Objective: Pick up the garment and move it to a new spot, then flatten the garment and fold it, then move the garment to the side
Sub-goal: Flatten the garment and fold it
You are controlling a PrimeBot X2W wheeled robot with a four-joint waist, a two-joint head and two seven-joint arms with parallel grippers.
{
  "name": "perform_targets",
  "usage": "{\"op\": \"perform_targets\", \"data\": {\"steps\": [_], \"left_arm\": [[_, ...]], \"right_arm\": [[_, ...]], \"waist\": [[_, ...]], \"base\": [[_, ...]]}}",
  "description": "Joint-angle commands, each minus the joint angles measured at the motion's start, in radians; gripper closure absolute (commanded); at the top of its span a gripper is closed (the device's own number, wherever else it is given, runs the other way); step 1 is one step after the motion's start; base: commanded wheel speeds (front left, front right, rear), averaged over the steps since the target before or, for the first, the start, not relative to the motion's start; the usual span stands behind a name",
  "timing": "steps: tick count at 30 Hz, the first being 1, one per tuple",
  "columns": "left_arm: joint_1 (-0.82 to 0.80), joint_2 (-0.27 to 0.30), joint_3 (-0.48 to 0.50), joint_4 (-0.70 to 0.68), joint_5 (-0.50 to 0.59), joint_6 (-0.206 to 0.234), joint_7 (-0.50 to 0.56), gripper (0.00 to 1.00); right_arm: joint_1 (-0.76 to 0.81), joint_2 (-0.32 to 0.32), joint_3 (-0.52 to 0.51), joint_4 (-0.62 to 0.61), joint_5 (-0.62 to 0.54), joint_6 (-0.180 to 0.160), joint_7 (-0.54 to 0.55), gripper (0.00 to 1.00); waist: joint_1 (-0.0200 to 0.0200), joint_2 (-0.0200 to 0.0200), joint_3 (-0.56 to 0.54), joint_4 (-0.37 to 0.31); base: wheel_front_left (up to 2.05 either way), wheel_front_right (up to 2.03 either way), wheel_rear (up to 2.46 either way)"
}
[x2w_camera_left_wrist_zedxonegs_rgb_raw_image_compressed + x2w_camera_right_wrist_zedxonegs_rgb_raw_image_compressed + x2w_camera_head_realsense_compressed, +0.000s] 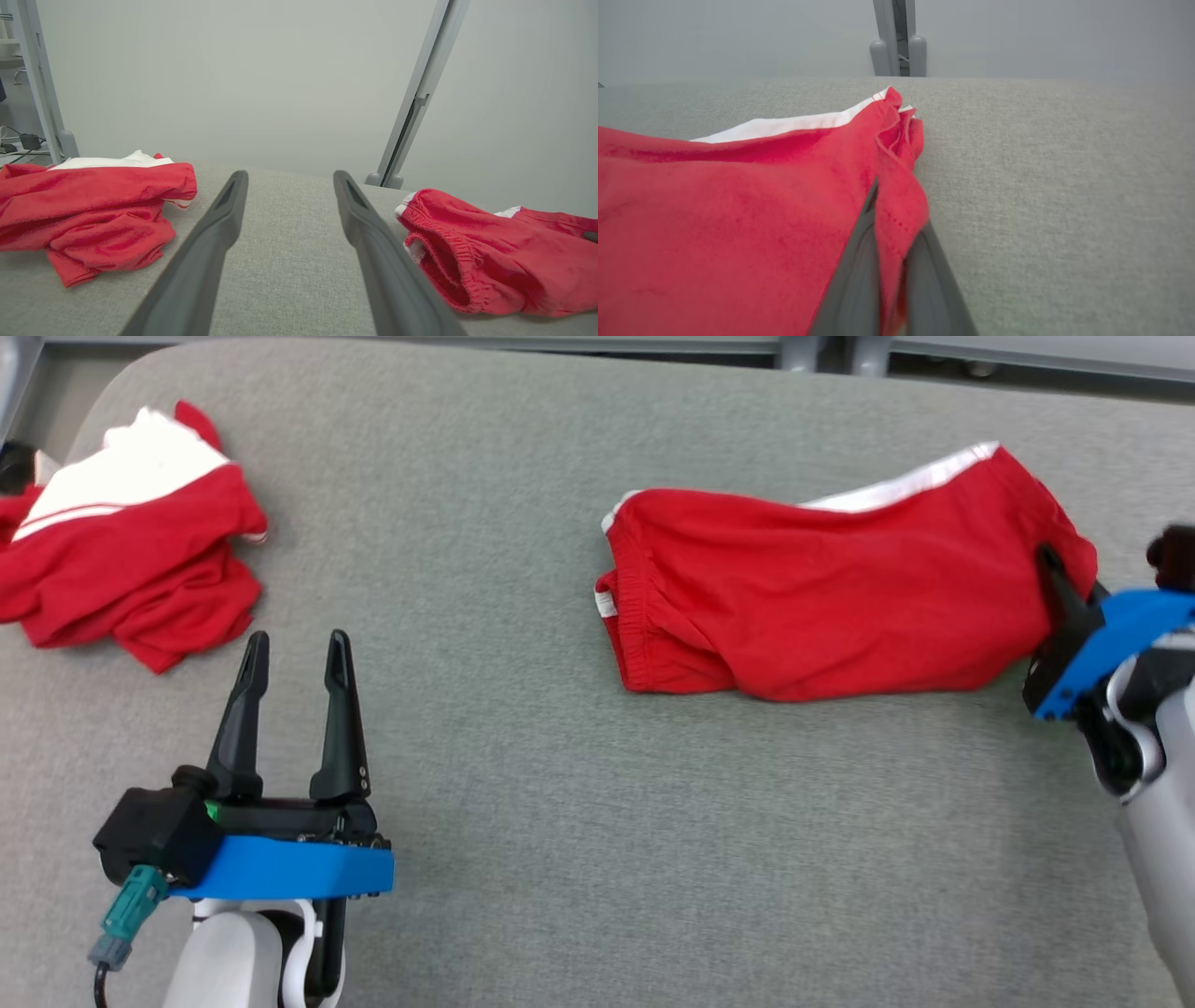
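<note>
Red shorts (840, 597) with a white side stripe lie lengthwise on the grey table (560, 821), waistband to the left. My right gripper (1060, 581) is at their right end, shut on the hem. In the right wrist view its fingers (859, 275) pinch a fold of the red shorts (738, 210). My left gripper (294, 658) stands open at the lower left, apart from both garments, nothing between its fingers (219, 233). The left wrist view shows the shorts' waistband (448, 252) at its right.
A second red and white garment (131, 541) lies crumpled at the table's far left, also in the left wrist view as a red heap (93, 210). Grey frame posts (899, 46) stand behind the table's far edge. Bare table stretches between the two garments.
</note>
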Motion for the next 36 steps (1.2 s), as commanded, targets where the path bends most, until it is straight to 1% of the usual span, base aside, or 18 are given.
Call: {"op": "perform_targets", "data": {"steps": [1, 7, 12, 16, 21, 23, 28, 33, 36], "left_arm": [[0.017, 0.003, 0.007, 0.005, 0.011, -0.007, -0.003, 0.00], [0.049, 0.002, 0.014, 0.012, 0.024, -0.014, -0.003, 0.00], [0.073, 0.002, 0.026, 0.014, 0.030, -0.014, -0.003, 0.00], [0.086, 0.002, 0.032, 0.013, 0.033, -0.018, -0.003, 0.00], [0.090, 0.001, 0.031, 0.014, 0.035, -0.020, -0.003, 0.00], [0.089, 0.001, 0.029, 0.017, 0.035, -0.021, -0.003, 0.00], [0.090, 0.001, 0.028, 0.024, 0.036, -0.021, -0.003, 0.00], [0.095, 0.001, 0.028, 0.025, 0.036, -0.019, -0.003, 0.00], [0.096, 0.001, 0.027, 0.026, 0.033, -0.017, -0.003, 0.00]], "right_arm": [[0.061, 0.010, -0.028, -0.031, 0.015, 0.000, -0.021, 1.00], [0.230, 0.023, -0.149, -0.128, 0.035, 0.000, -0.043, 1.00], [0.354, 0.026, -0.265, -0.202, 0.015, 0.000, -0.025, 1.00], [0.421, 0.037, -0.348, -0.261, -0.011, 0.000, -0.003, 1.00], [0.448, 0.067, -0.405, -0.333, -0.040, 0.000, 0.023, 1.00], [0.445, 0.086, -0.412, -0.363, -0.057, 0.000, 0.027, 1.00], [0.418, 0.126, -0.383, -0.442, -0.091, 0.000, 0.035, 1.00], [0.394, 0.159, -0.329, -0.504, -0.105, 0.000, 0.041, 1.00], [0.371, 0.182, -0.265, -0.541, -0.117, 0.000, 0.048, 1.00]], "waist": [[0.0001, 0.0000, -0.036, -0.040], [0.0001, 0.0000, -0.080, -0.089], [0.0001, 0.0000, -0.106, -0.116], [0.0001, 0.0000, -0.116, -0.127], [0.0001, 0.0000, -0.120, -0.131], [0.0001, 0.0000, -0.122, -0.131], [0.0001, 0.0000, -0.135, -0.127], [0.0001, 0.0000, -0.145, -0.122], [0.0001, 0.0000, -0.150, -0.117]], "base": [[0.00, 0.00, 0.00], [0.00, 0.00, 0.00], [0.00, 0.00, 0.00], [0.00, 0.00, 0.00], [0.00, 0.00, 0.00], [0.00, 0.00, 0.00], [0.00, 0.00, 0.00], [0.00, 0.00, 0.00], [0.00, 0.00, 0.00]]}}
